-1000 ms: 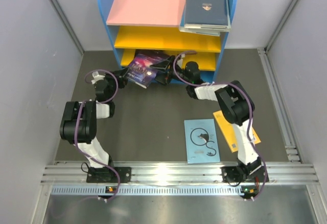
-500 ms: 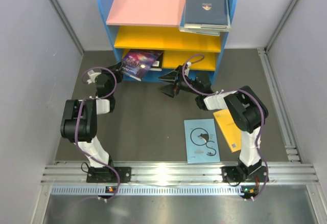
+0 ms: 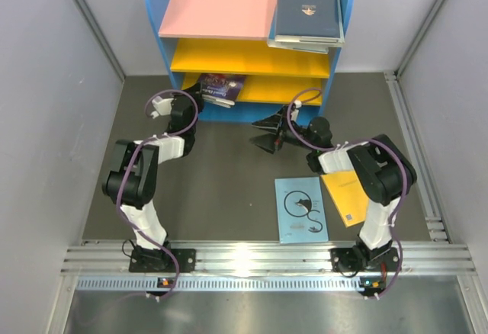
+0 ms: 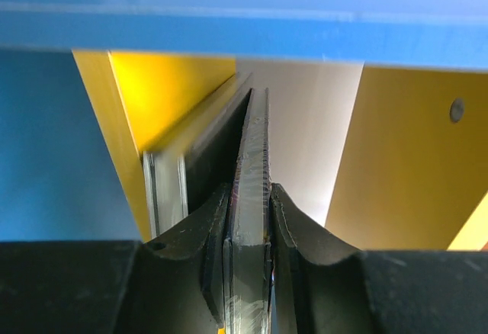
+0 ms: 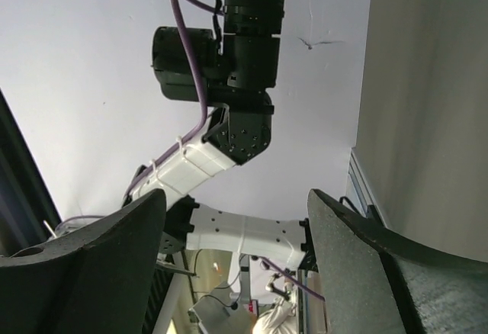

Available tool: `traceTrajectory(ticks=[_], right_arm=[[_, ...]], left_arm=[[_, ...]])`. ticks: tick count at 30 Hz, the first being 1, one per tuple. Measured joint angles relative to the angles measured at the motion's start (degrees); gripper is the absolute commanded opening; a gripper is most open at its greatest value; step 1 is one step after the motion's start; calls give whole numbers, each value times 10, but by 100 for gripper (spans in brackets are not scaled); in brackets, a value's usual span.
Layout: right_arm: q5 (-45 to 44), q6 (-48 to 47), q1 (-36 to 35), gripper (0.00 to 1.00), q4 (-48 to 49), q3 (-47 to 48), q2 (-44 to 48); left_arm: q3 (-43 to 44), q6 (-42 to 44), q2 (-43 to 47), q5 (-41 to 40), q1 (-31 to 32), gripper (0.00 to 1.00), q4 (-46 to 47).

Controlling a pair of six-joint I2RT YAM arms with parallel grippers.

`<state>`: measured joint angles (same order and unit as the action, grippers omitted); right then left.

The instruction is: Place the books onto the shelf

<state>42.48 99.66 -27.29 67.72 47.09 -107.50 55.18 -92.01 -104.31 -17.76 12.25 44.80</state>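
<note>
The purple galaxy book lies part way into the lowest bay of the shelf, on its near left side. My left gripper is shut on the book's near edge. In the left wrist view the gripper pinches the book edge-on, with a yellow board beyond. My right gripper hangs open in front of the shelf, holding nothing; its wrist view shows the gripper with wide jaws. A dark navy book tops a small stack on the shelf's pink top. Light blue swirl book and yellow-orange book lie on the floor.
Grey walls close in both sides. A metal rail runs along the right of the dark mat. The right arm's forearm reaches over the yellow-orange book. The shelf's blue left side panel fills the top of the left wrist view.
The left gripper has pushed the purple book up and deeper into the shelf's lowest bay. The right gripper has drawn back from the book, to the right and nearer.
</note>
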Motion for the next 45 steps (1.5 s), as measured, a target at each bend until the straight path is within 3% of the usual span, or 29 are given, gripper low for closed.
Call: traceTrajectory(ticks=[4, 11, 17, 24, 25, 28, 32, 37, 40, 44, 45], right_arm=[[12, 0, 24, 75, 15, -34, 28], [26, 0, 39, 75, 36, -76, 36], [31, -7, 41, 78, 39, -97, 41], [47, -32, 59, 90, 35, -152, 73], [50, -42, 68, 94, 27, -164, 85], [61, -77, 94, 100, -12, -191, 130], [73, -144, 138, 100, -106, -205, 206], [73, -283, 170, 100, -322, -195, 318], [74, -345, 174, 100, -408, -188, 357], [77, -383, 186, 100, -471, -191, 378], [77, -388, 189, 100, -480, -194, 382]], left_arm=[[15, 2, 0, -26, 13, 6, -24], [41, 7, 0, -21, 9, 47, -75], [60, 14, 15, 36, -19, 58, -124], [60, 50, 63, 92, -74, 79, -197], [60, 59, 73, 96, -82, 88, -215], [58, 82, 96, 110, -100, 99, -264], [51, 107, 120, 140, -116, 99, -301], [36, 143, 161, 178, -118, 99, -338], [28, 150, 176, 191, -118, 90, -348], [28, 148, 165, 205, -118, 60, -348], [28, 150, 157, 207, -117, 37, -347]])
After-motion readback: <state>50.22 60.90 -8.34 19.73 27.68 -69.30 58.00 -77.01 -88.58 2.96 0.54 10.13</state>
